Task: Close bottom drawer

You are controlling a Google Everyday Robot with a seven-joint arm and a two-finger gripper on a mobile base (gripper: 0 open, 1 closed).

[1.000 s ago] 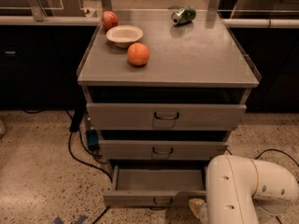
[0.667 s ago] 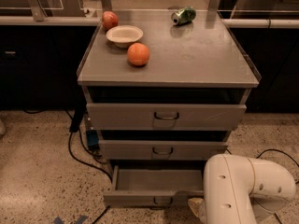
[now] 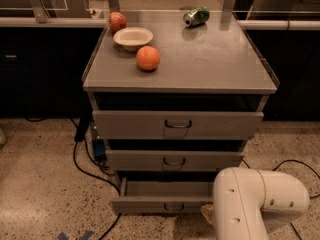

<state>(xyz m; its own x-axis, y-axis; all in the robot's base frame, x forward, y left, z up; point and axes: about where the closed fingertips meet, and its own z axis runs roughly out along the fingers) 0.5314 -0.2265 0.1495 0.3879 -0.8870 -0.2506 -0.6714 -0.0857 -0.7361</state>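
The bottom drawer (image 3: 150, 203) is the lowest of three grey cabinet drawers and stands pulled out the furthest, its shallow tray open to view and its small loop handle (image 3: 173, 207) facing me. My white arm (image 3: 255, 204) fills the lower right corner and covers the drawer's right end. The gripper (image 3: 207, 213) shows only as a small tan piece at the arm's left edge, right at the drawer's front, near its right end. The two drawers above are also slightly out.
On the cabinet top (image 3: 210, 59) lie an orange (image 3: 148, 58), a white bowl (image 3: 133, 37), a red apple (image 3: 117, 21) and a tipped green can (image 3: 196, 17). Black cables (image 3: 82, 159) run over the speckled floor left of the cabinet. Dark counters stand behind.
My arm has crept slightly to the left in front of the bottom drawer. The drawer itself is pushed in a little further than before.
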